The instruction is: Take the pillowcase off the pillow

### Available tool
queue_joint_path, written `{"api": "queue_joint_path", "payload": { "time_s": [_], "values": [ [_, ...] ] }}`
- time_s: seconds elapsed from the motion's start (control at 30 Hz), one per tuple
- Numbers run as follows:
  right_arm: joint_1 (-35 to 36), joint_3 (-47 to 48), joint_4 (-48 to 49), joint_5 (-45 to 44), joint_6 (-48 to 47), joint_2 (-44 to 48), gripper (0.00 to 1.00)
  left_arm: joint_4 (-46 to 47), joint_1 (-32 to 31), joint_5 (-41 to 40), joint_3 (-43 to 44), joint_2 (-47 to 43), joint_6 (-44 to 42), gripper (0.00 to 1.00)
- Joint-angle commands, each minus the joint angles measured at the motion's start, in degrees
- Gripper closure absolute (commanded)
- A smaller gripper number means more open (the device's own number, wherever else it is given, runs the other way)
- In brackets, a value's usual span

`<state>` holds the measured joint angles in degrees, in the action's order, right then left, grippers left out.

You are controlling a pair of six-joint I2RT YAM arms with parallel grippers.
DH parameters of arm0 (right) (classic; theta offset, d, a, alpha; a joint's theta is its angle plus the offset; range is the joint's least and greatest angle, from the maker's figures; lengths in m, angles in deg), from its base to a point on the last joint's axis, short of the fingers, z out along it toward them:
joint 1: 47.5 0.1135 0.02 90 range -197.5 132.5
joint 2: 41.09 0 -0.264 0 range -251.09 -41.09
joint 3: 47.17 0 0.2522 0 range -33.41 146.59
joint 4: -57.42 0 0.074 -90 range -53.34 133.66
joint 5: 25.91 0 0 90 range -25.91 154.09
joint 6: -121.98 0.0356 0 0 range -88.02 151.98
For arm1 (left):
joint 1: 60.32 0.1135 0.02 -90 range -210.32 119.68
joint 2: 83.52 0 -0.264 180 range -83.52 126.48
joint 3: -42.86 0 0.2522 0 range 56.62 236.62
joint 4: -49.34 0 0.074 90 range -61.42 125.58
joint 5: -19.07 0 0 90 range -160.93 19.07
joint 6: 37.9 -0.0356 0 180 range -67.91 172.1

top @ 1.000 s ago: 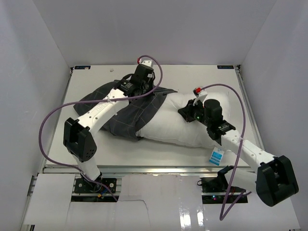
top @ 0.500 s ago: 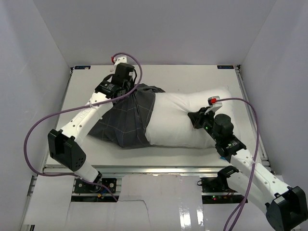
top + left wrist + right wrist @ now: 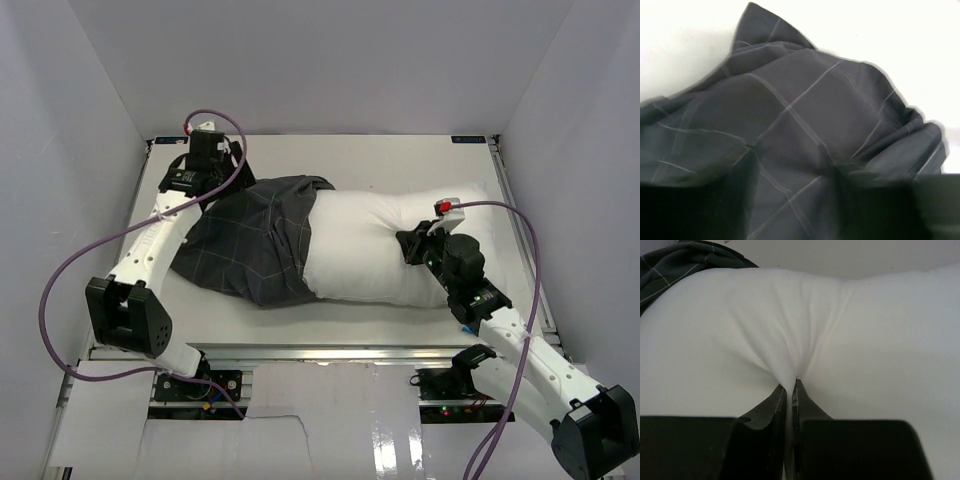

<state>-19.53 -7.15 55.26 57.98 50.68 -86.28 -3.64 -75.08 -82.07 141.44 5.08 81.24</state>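
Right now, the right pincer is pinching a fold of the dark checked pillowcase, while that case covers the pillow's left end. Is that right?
Not quite. The right pincer is shut on a fold of the white pillow, not the pillowcase. The right wrist view shows white fabric bunched between its tips. The dark checked case does cover the pillow's left end.

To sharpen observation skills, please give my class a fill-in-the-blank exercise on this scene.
1. The plump white rectangular pillow is pinched by the ___ arm's fingers.
2. The dark charcoal-grey checked fabric pillowcase covers that pillow's ___ end in the top view.
3. A ___ cable loops from each arm.
Missing: right; left; purple.
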Motion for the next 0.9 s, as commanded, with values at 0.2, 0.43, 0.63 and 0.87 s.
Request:
{"api": "queue_joint_path", "payload": {
  "time_s": [0.2, 0.43, 0.63, 0.87],
  "values": [
    [-1.51, 14.41, -6.92, -4.97, -6.56, -8.51, 0.92, 4.77, 2.46, 9.40, -13.85, -14.41, -4.27, 0.02],
    [-1.51, 13.12, -6.85, -2.24, -6.22, -6.06, 0.92, 6.18, 4.04, 6.40, -17.06, -6.36, -3.22, 0.02],
    [-1.51, 11.71, -6.76, -1.01, -5.52, -2.71, 0.92, 6.00, 7.64, 3.14, -13.55, 0.87, -0.15, 0.02],
    [-1.51, 6.26, -2.99, 2.15, -4.20, -1.30, 0.92, 4.50, 10.63, -2.50, -4.67, 7.55, -2.67, 0.02]
  ]
}}
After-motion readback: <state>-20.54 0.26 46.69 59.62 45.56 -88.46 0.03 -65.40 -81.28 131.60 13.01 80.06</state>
